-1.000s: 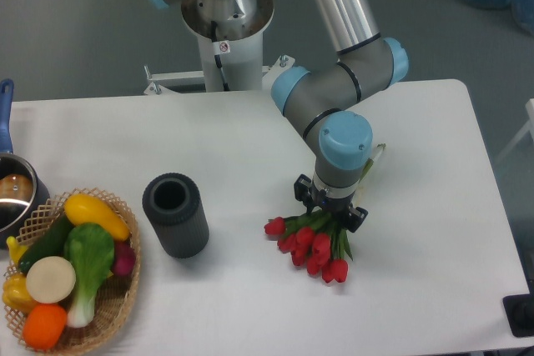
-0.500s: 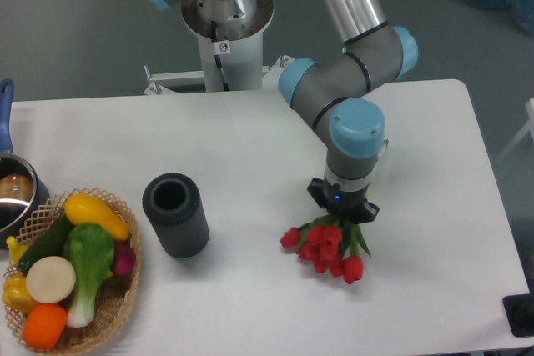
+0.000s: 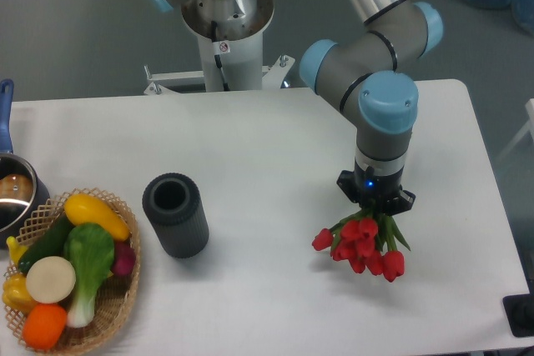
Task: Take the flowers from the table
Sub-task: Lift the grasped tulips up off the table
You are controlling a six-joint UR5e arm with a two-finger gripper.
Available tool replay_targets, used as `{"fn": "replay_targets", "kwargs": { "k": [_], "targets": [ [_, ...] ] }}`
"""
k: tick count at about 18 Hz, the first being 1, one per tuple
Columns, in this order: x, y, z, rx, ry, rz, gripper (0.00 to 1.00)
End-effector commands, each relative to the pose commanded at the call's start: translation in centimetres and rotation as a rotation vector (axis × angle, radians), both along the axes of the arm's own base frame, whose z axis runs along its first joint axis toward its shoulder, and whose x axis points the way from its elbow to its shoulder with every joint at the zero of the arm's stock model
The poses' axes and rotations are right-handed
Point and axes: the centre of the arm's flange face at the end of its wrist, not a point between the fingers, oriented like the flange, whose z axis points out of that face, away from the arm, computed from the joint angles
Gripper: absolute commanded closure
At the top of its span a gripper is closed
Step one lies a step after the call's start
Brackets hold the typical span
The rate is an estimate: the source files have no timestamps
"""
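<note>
The flowers, a small bunch of red tulips with green stems and leaves, hang with their buds toward the camera's lower edge from under my gripper. The gripper is shut on the stems, and its fingers are hidden beneath the wrist. The bunch looks lifted off the white table, over its right half. The stem ends are hidden under the arm.
A dark grey cylinder stands upright left of centre. A wicker basket of vegetables and fruit sits at the front left corner. A pot with a blue handle sits at the left edge. The robot base is behind the table.
The gripper has carried the flowers to the right over the table. The bunch now looks raised off the surface.
</note>
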Motion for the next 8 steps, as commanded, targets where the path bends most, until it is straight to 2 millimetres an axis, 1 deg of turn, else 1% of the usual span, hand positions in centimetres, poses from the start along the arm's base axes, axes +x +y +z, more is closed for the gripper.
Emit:
{"fn": "replay_targets", "kwargs": {
  "k": [2, 5, 8],
  "targets": [
    [0.2, -0.1, 1.3, -0.025, -0.03, -0.03, 0.97],
    [0.0, -0.6, 2.9, -0.115, -0.07, -0.082, 0.96],
    [-0.1, -0.8, 3.8, -0.118, -0.068, -0.08, 0.96]
  ]
}}
